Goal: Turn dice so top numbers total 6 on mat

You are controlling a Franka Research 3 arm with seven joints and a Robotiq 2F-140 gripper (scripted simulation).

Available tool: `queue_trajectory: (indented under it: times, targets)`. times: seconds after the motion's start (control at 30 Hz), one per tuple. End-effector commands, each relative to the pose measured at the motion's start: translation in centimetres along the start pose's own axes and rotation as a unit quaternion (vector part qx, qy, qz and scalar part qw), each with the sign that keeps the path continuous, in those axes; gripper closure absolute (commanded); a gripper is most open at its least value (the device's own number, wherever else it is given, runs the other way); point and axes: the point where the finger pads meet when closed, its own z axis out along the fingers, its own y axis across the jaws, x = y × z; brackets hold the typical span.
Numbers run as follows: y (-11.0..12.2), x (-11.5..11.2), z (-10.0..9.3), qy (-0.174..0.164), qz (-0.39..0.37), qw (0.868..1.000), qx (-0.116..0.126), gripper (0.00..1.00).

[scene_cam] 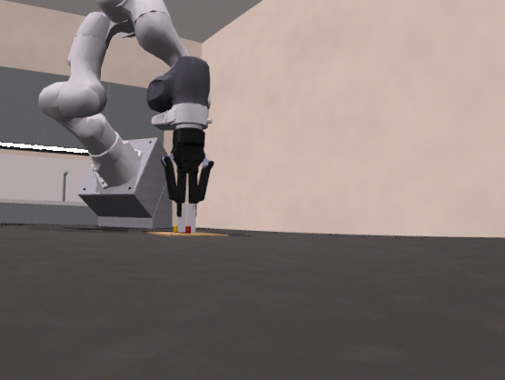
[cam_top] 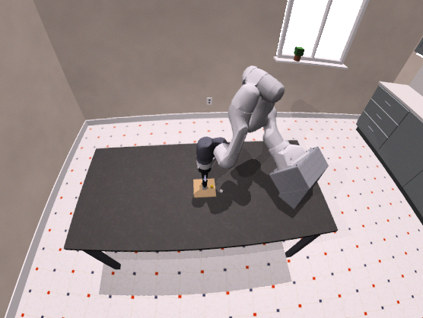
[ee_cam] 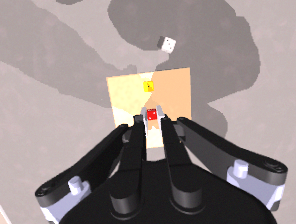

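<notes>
A tan mat (cam_top: 205, 190) lies on the dark table. My gripper (ee_cam: 151, 113) points straight down over the mat, its fingertips low on either side of a red die (ee_cam: 152, 114). The fingers stand just a little wider than the die, which rests on the mat (ee_cam: 150, 105) and also shows in the exterior view (scene_cam: 187, 230). A yellow die (ee_cam: 148, 86) sits on the mat just to the right of the red one. A white die (ee_cam: 168, 44) lies on the bare table, off the mat past its right edge. I cannot read the pips on any die.
The robot base (cam_top: 298, 176) stands on the table to the right of the mat. Grey cabinets (cam_top: 395, 133) stand at the room's right wall, far from the table.
</notes>
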Motion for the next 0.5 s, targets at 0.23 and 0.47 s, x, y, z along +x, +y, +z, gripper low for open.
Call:
queue_trajectory:
  times: [0.23,0.47]
  targets:
    - [0.05,-0.02,0.05,0.000,-0.002,1.000,-0.001,0.81]
    - [0.05,-0.02,0.05,0.000,-0.002,1.000,-0.001,0.81]
